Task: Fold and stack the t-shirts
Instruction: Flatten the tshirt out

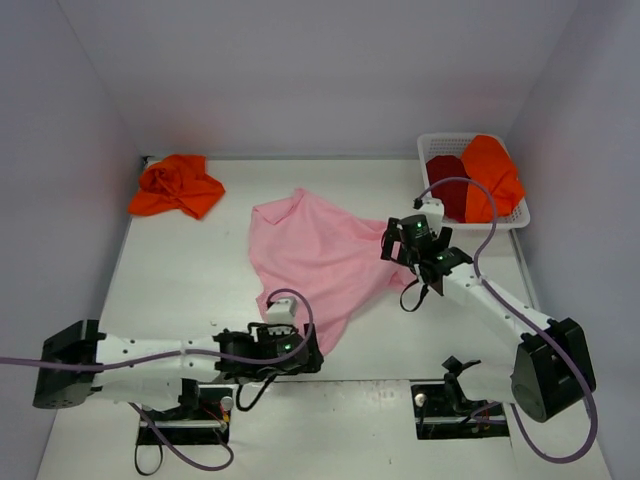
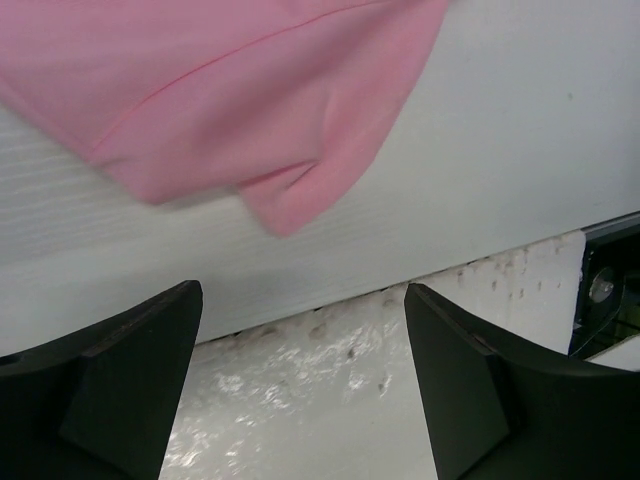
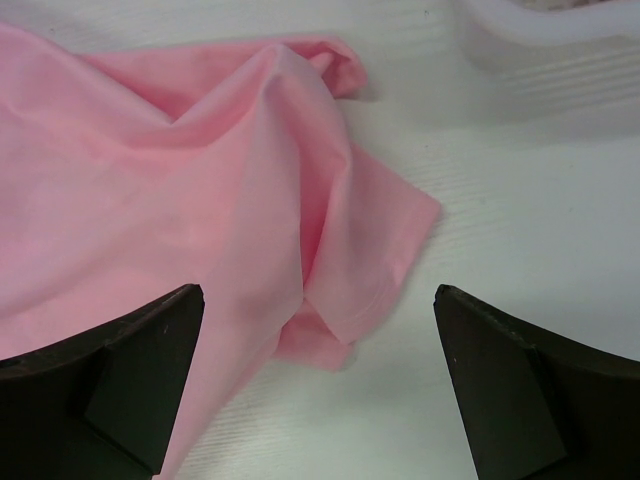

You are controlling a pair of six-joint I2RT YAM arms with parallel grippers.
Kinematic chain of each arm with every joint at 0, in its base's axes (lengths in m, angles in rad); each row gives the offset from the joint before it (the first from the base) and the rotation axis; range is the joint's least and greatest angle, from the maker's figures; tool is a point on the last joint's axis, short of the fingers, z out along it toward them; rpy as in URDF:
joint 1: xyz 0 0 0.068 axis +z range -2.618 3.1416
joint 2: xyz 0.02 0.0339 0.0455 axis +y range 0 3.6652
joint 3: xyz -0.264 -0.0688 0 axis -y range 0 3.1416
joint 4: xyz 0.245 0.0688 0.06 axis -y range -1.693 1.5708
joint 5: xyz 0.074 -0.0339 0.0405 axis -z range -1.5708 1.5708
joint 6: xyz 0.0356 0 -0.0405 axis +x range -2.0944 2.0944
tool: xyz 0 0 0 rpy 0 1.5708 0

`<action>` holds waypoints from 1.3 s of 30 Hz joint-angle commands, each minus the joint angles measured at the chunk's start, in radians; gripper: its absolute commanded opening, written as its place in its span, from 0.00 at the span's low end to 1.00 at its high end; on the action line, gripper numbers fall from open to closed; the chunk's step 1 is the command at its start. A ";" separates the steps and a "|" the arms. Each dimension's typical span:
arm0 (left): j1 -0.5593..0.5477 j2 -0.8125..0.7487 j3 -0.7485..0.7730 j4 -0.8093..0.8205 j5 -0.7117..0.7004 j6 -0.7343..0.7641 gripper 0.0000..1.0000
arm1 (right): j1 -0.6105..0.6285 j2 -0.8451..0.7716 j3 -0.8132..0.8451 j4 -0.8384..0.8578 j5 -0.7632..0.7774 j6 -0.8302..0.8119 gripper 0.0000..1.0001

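Where pink t-shirt lies: tabletop, unfolded
Left tool: apart, near t-shirt's hem
Right tool: apart, beside t-shirt's sleeve

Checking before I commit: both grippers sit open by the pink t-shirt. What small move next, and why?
Probably lower the right gripper onto the corner of the pink t-shirt and close. That corner lies just ahead between its open jaws, and the shirt is rumpled, so it likely needs pulling flat before folding.
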 commanded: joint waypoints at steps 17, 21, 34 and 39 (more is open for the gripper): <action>0.126 0.174 0.157 0.293 0.090 0.172 0.77 | 0.009 -0.040 -0.190 0.159 -0.097 0.157 0.93; 0.172 0.171 0.160 0.295 0.107 0.188 0.77 | 0.007 -0.039 -0.188 0.133 -0.064 0.148 0.90; 0.297 0.179 0.105 0.416 0.213 0.208 0.77 | 0.015 -0.036 -0.178 0.057 -0.011 0.246 0.84; 0.323 0.213 0.097 0.472 0.256 0.209 0.77 | 0.019 -0.079 -0.169 -0.017 0.083 0.273 0.84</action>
